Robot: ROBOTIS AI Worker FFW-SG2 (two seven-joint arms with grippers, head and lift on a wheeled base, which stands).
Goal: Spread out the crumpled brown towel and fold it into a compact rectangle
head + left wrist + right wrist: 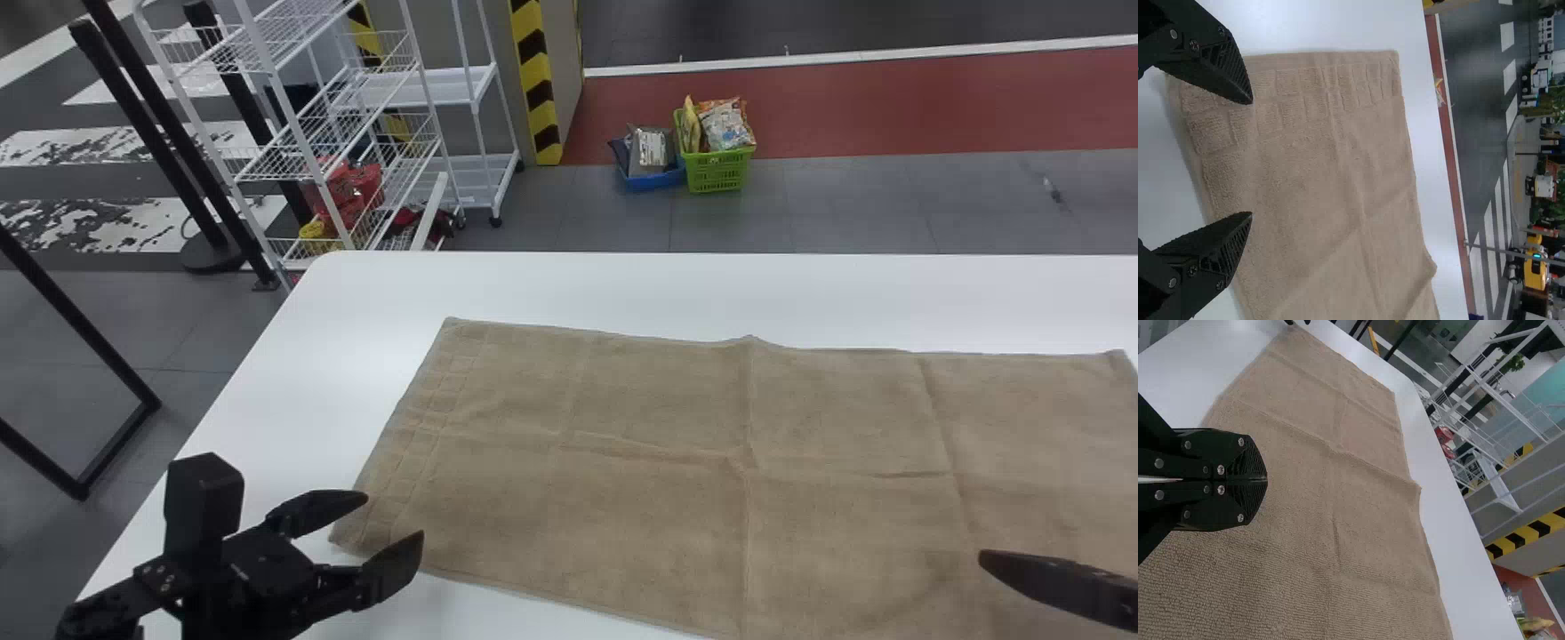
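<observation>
Table is extending past the towel's far and left edges, towel lying under clenched right gripper, corner by released left gripper.

Black left gripper with tapered fingers, finely ridged inner pads, round silver screws, boxy black housing

Brown towel cut off lower right (head view), right gripper cropped

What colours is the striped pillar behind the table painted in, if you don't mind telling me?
The pillar has yellow and black stripes, clearest in the head view.
</observation>
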